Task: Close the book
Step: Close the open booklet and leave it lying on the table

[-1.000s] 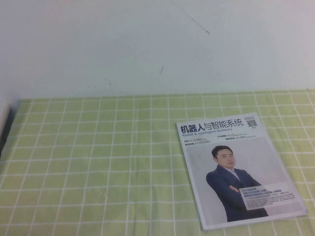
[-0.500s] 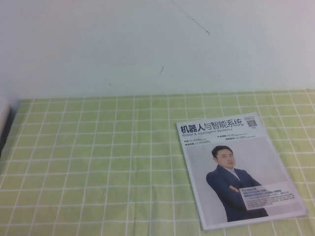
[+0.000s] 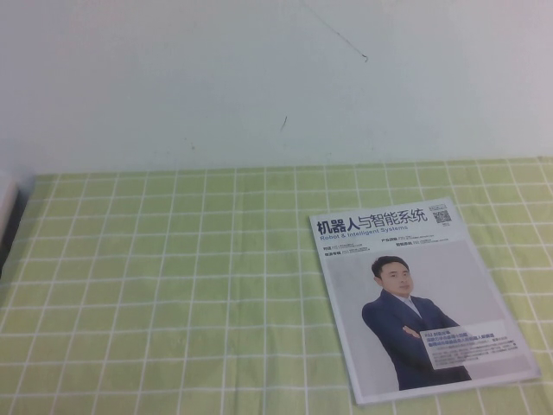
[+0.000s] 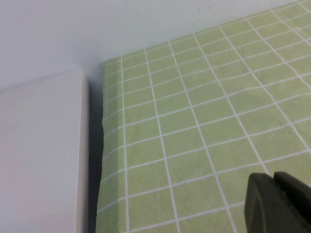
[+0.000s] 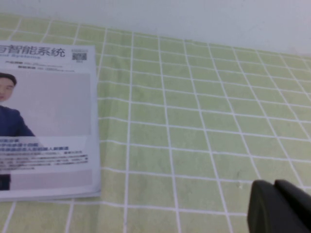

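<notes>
Book (image 3: 421, 298) closed, cover up, flat on green checked cloth (image 3: 173, 277), lower right of high view, slightly skewed. Right gripper (image 5: 274, 184) above bare cloth near book's edge, jaws pressed together, holding nothing. Left gripper (image 4: 273, 177) above cloth near white block (image 4: 41, 155), jaws likewise together.

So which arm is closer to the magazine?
Right. The right gripper hangs beside the magazine, over the green cloth; the left gripper is away at the cloth's left edge, by a white box.
</notes>
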Controlling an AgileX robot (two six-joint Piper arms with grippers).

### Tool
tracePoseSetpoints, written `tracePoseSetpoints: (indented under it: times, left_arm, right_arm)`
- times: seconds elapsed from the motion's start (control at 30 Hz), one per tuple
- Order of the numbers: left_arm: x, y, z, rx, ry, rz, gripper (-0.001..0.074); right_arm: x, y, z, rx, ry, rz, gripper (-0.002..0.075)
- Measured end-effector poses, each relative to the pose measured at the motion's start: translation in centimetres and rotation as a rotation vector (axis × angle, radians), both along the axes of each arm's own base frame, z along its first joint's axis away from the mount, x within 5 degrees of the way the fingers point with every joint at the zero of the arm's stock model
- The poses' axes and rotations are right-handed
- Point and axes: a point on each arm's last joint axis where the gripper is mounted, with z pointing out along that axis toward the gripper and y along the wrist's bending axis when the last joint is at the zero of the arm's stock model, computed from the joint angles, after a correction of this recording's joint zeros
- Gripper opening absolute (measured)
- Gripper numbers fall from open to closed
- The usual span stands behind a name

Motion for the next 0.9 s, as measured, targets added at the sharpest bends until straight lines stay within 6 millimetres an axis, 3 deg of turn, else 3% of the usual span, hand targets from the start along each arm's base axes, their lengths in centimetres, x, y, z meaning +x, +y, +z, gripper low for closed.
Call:
tracePoseSetpoints:
  times: [0.9]
  left_arm:
    - [-0.01,0.0,-0.02,0.0,0.002,0.0,-0.0004]
  right_arm:
    - [0.02,0.21,0.0,0.056,-0.004,0.027,-0.0003]
